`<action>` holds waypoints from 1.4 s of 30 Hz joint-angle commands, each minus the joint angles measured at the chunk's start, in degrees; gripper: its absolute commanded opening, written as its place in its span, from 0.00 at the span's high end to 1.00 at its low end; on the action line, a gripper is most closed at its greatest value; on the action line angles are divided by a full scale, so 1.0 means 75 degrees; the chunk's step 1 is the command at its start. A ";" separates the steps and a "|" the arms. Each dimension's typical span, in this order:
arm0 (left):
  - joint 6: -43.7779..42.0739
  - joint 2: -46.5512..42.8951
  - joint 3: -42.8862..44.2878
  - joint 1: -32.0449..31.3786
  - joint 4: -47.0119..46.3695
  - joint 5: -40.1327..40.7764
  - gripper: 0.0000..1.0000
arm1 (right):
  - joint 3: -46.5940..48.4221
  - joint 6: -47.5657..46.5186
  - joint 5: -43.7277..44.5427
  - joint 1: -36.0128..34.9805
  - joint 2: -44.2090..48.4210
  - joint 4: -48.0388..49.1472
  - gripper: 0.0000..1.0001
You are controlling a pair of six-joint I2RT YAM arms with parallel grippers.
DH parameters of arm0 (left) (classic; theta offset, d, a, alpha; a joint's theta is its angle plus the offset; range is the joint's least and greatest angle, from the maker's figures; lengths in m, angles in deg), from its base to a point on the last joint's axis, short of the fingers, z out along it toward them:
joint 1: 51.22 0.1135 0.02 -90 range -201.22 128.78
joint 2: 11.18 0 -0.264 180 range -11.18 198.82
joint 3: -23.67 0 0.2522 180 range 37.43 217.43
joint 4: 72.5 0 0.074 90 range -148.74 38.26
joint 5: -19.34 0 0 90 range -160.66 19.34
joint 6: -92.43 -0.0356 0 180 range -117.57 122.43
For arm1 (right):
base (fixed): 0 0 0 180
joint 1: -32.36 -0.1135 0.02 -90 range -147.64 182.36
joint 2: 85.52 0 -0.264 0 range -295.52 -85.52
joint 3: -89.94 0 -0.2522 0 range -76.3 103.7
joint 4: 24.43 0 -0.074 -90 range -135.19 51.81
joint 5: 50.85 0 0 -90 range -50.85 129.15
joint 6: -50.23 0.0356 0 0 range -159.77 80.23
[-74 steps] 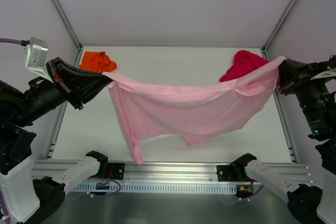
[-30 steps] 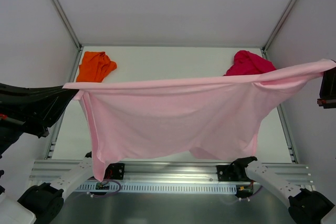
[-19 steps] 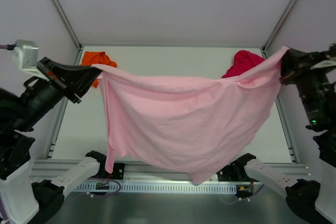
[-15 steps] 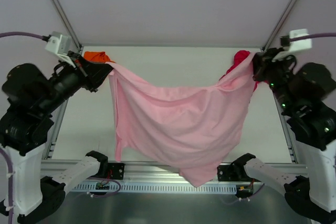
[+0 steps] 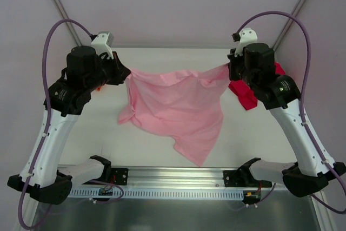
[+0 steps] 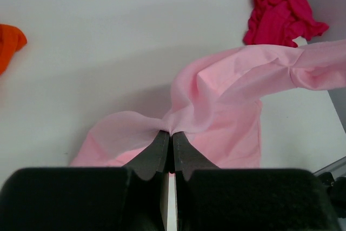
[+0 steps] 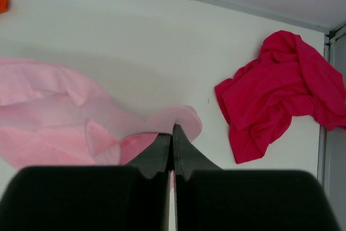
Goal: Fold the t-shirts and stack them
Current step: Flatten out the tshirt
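Observation:
The light pink t-shirt hangs between my two grippers over the middle of the table, its lower part draping toward the front. My left gripper is shut on its left upper edge. My right gripper is shut on its right upper edge. The crimson red t-shirt lies crumpled at the back right, partly hidden behind my right arm in the top view. The bright orange t-shirt lies at the back left, almost hidden behind my left arm in the top view.
The white table has metal frame posts at its back corners. A rail runs along the front edge, with the arm bases on it.
Both arms have come down from high and near the camera, carrying the pink shirt with them. The shirt now hangs lower and narrower between the grippers.

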 commanded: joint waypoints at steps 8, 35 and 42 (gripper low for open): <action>-0.0043 0.0610 -0.0693 -0.0072 -0.0750 0.0519 1.00 | -0.1132 0.0376 -0.0236 -0.0014 -0.0111 0.1063 0.99; 0.0355 0.6903 0.3069 0.0385 -0.1418 0.2664 1.00 | 0.2546 0.0458 0.1756 0.0666 -0.4857 0.1018 0.99; 0.0846 0.7020 0.2669 0.0748 -0.2156 0.2875 1.00 | 0.1750 0.0434 0.2926 0.0666 -0.4811 0.1287 0.99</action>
